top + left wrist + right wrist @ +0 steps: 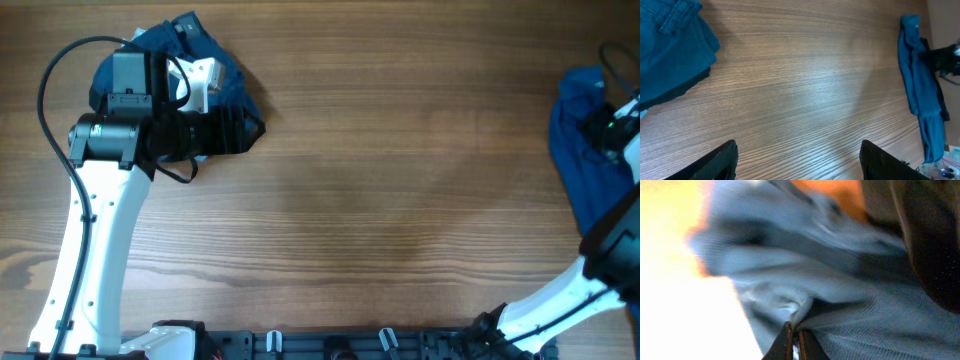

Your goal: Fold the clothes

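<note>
1. Wood-grain table [380,200]: bare across its middle. All the cloth sits at its two ends.
2. Cobalt-blue shirt [575,160]: bunched at the table's right edge. Its long axis runs along that edge, from the far side toward the near side. From across the table it shows as a narrow crumpled strip. It is not spread out, and no fold has been made yet.
3. Heap [230,80] of darker clothes: at the table's far-left corner, dark blue over black.
4. Left gripper [797,165]: above the table's left part, just beside the heap. Its fingers are spread wide with nothing between them. It faces across the table's middle toward the shirt and is well apart from it.
5. Right gripper [795,342]: at the table's right edge, fingers pressed together on a small ridge of the shirt's fabric. The cloth puckers into the tips.
6. Judgement: the right gripper is the nearer one and already has the shirt. The coming move probably draws the shirt toward the table's middle, across its long axis, to lay it flat. The pinch is thin and may slip.
</note>
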{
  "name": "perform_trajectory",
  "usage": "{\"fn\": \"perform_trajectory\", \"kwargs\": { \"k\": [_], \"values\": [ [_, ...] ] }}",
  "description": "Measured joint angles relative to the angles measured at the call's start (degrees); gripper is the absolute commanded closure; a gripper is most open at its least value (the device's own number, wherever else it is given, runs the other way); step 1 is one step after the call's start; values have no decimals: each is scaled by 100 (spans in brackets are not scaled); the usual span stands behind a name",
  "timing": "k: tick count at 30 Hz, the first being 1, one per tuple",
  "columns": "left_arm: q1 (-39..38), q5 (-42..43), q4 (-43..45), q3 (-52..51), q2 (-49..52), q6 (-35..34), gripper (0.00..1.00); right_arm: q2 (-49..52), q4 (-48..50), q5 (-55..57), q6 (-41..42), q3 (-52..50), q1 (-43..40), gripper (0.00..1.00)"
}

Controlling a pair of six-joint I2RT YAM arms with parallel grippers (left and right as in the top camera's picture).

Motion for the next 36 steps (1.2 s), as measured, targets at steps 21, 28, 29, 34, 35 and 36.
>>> {"fn": "perform_trajectory", "kwargs": {
  "k": [21,28,29,34,35,36],
  "values": [
    [0,0,-131,0,0,11,19,861,133,219,380,162,555,96],
    [0,0,-186,0,0,-15,17,984,321,-619,214,192,2649,96],
    [0,2,-221,0,0,-31,17,999,380,-695,160,195,2968,96],
    [0,0,-280,0,0,-55,15,1078,503,-1082,-807,195,5014,96],
    [0,0,-280,0,0,-57,14,1073,490,-1051,-1097,197,5423,95],
    [0,0,-282,0,0,-57,14,1062,481,-990,-1228,197,5635,93]
  ]
}}
